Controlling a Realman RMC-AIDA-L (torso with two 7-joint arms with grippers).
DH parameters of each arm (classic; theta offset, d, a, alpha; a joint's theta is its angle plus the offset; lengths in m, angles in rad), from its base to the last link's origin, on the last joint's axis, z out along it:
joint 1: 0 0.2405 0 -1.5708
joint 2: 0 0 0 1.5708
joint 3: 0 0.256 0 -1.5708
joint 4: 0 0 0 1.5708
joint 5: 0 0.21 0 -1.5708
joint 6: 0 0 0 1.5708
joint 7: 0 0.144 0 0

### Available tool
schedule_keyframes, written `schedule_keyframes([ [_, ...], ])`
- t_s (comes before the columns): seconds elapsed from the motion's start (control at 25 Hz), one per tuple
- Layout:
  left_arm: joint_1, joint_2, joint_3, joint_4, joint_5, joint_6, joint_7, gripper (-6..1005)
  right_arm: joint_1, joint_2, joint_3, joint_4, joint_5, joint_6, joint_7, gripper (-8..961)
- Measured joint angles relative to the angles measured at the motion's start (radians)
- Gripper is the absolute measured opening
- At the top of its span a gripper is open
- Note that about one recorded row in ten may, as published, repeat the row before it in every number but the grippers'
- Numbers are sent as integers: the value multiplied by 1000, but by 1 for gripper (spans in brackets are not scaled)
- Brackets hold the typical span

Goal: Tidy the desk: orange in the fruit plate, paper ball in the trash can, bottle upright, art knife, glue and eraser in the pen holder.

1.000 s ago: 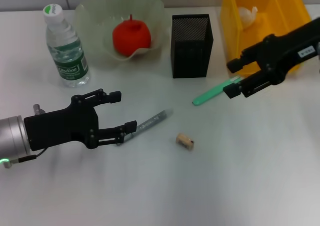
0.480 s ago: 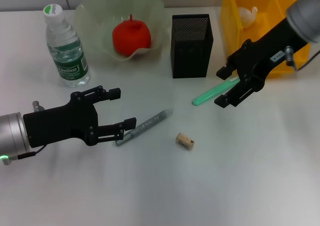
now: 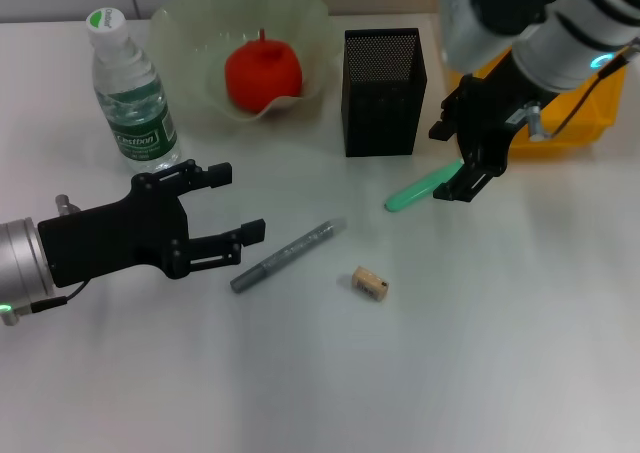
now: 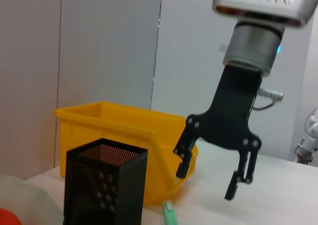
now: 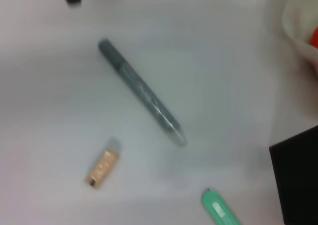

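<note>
Right gripper (image 3: 466, 161): fingers spread, holding nothing, poised over the upper end of the green art knife (image 3: 422, 188) lying on the worktop (image 3: 480, 333) beside the pen holder (image 3: 381, 91).

Left gripper (image 3: 226, 204): fingers open, empty, near the grey glue (image 3: 288, 255) (not touching).

Eraser (image 3: 369, 283) lies just beyond.

Orange (image 3: 262, 74) in fruit plate (image 3: 190, 28); bottle (image 3: 132, 95) upright.

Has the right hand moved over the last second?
Yes. The right hand has swung left, toward the pen holder, and now stands open over the green art knife.
</note>
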Motion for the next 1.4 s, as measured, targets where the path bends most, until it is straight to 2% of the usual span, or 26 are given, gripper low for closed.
schedule_keyframes([
  [0.08,2,-1,-1,-1,-12,1,0,837,32,4,-30,65,-25,46,-23,754],
  [0.28,7,-1,-1,-1,-31,2,-2,837,60,6,-87,150,-33,134,-52,753],
  [0.68,11,-1,-18,-1,-32,2,-2,836,66,12,-221,234,-31,267,-58,727],
  [0.88,11,-1,-22,-1,-32,2,-1,836,66,16,-271,264,-28,322,-58,524],
  [1.4,11,-3,-23,-1,-36,2,-3,837,67,18,-325,301,-23,402,-65,426],
])
